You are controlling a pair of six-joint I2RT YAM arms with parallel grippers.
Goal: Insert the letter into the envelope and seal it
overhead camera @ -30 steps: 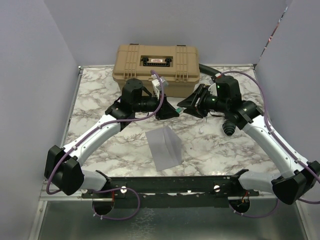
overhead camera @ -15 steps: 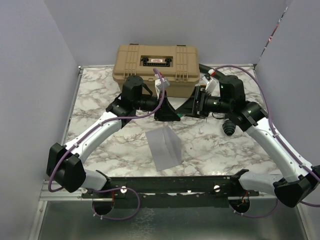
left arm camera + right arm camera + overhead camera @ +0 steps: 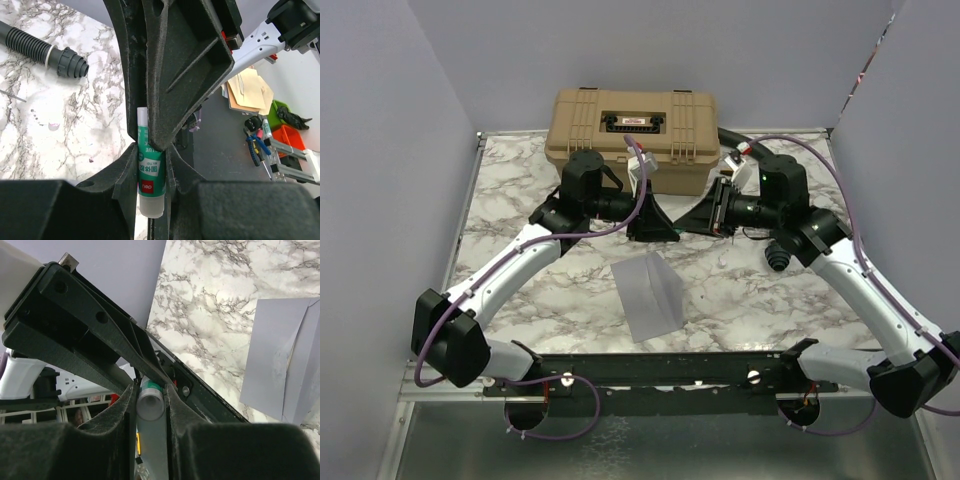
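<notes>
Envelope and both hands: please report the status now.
Hands: left hand and right hand both shut on glue stick. Task thing: envelope lies on table, untouched; letter not in view. Nothing lies on envelope.

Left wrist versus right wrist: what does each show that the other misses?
Left wrist only: the glue stick's green printed label, and a black ribbed hose lying on the table. Right wrist only: the grey envelope on the table, and the stick's round end seen head-on. Both: the stick clamped between that arm's jaws, and marble tabletop.
</notes>
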